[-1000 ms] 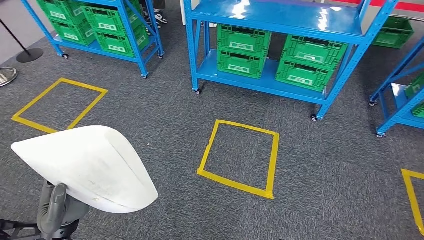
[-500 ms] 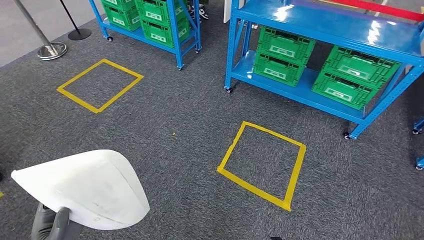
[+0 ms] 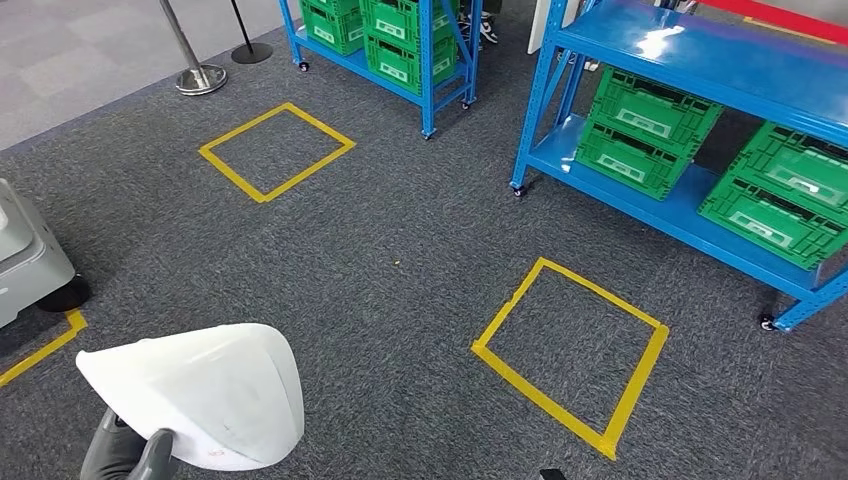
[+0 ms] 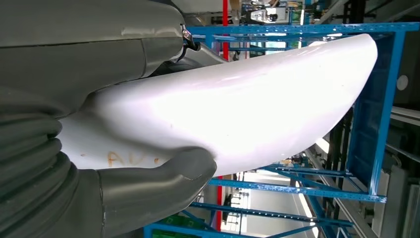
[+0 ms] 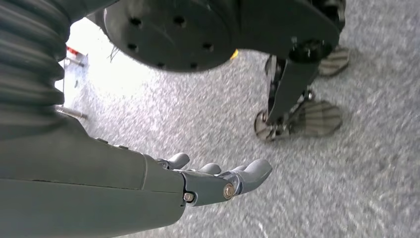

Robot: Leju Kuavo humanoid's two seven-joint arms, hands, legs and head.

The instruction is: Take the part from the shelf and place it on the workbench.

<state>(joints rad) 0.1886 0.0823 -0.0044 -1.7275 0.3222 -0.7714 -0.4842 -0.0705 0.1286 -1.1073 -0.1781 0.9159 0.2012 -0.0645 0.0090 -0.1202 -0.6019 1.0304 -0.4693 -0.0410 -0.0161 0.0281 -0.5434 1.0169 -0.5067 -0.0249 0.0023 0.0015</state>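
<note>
One left hand (image 3: pixel 125 455) grips the white part (image 3: pixel 205 392) from below.

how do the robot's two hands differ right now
The left hand grips the white part, thumb pressed against its shell; the right hand holds nothing, its fingers stretched out. The left is raised in front of the body; the right hangs down over the grey carpet. Both are grey with ribbed wrist covers.

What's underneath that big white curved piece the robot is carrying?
Under the white part the left hand holds it from below, its thumb pressed against the shell. Past that is grey carpet. The floor straight beneath the part is covered.
</note>
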